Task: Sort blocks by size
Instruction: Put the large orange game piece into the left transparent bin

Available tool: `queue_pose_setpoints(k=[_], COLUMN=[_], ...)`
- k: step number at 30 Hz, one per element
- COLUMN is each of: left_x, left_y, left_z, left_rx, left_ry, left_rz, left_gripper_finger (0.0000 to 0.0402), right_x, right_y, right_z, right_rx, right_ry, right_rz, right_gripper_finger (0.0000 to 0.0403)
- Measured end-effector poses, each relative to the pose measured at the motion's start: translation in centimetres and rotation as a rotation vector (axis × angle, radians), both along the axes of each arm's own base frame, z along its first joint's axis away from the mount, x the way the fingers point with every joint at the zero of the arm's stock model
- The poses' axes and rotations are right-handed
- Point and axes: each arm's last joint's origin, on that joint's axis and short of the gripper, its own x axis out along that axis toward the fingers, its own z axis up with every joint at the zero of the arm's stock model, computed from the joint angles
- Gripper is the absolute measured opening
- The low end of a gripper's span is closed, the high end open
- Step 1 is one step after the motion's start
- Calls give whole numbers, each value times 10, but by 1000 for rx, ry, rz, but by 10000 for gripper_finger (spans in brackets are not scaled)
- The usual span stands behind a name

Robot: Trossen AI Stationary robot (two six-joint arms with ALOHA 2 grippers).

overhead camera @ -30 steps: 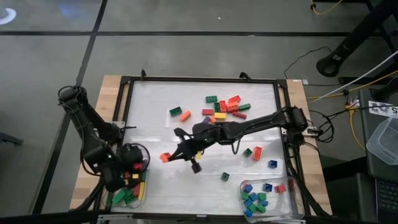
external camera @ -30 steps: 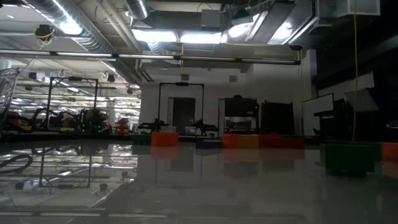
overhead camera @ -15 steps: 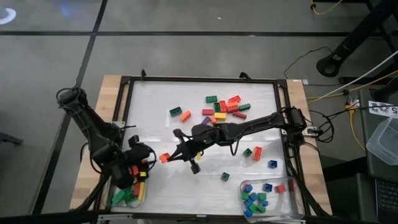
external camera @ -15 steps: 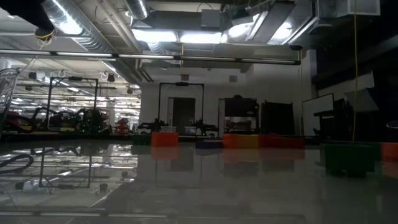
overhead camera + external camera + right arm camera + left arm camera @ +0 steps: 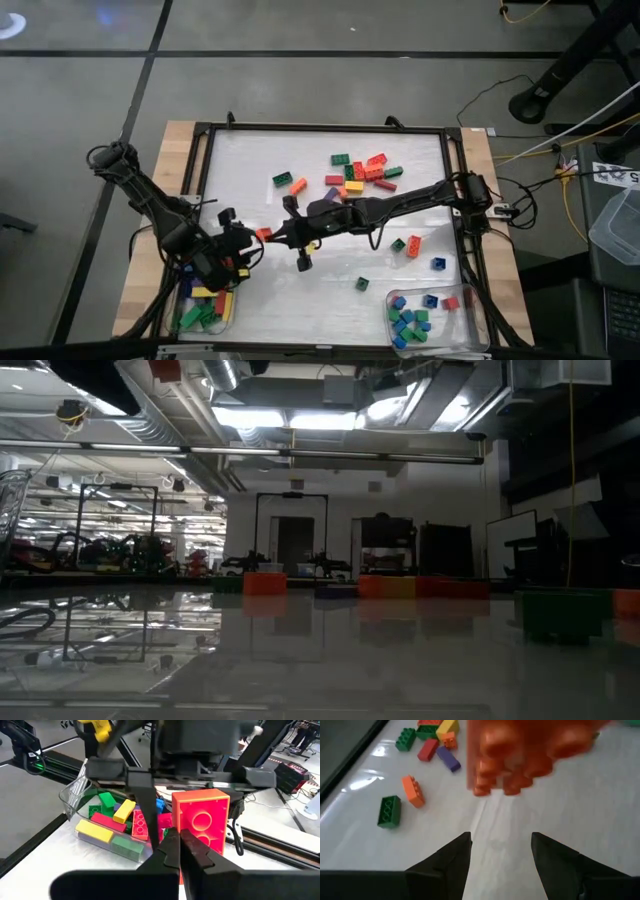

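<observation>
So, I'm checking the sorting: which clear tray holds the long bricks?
The tray at the table's near-left corner, beside the left gripper; the near-right tray holds small square bricks.

Left arm (image 5: 150,205): dark, slim jointed links, rounded joint housings.
Right arm (image 5: 400,205): dark, long slender links, black cable looping beside it.
Left end effector (image 5: 501,851): two black, tapering, wedge-shaped fingers.
Right end effector (image 5: 179,851): two black, pointed fingers, matte finish.

Ceiling lights (image 5: 300,418) glare across the dim low view's glossy worktop (image 5: 320,660), while the near orange block (image 5: 520,755) blurs out of focus in the left wrist view.
</observation>
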Motion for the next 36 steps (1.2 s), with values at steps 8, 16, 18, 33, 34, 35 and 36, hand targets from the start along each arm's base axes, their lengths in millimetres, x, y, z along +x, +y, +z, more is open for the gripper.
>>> queue_pose_setpoints(k=[8, 16, 18, 33, 34, 35, 36], left_x=[9, 3, -6, -36, -36, -35, -35], left_y=[13, 15, 13, 1, 1, 0, -1], left_z=[-1, 5, 14, 33, 34, 34, 34], left_rx=[-44, -8, 62, 201, 212, 221, 227], left_ry=[57, 29, -71, -310, -305, -303, -305], left_rz=[33, 14, 23, -7, -16, -25, -33], left_gripper_finger=[194, 194, 194, 194, 194, 194, 194], right_x=[-1, -2, -2, 0, 0, 0, 0], right_y=[0, 0, -1, 0, 0, 0, 0], right_z=[-3, -1, 3, 28, 28, 28, 28], right_rx=[-5, -4, 2, -14, -13, -15, -21], right_ry=[33, 33, -1, -233, -234, -235, -235], right_rz=[-1, -1, -1, 17, 17, 17, 18], right_gripper_finger=[1, 1, 1, 1, 1, 1, 1])
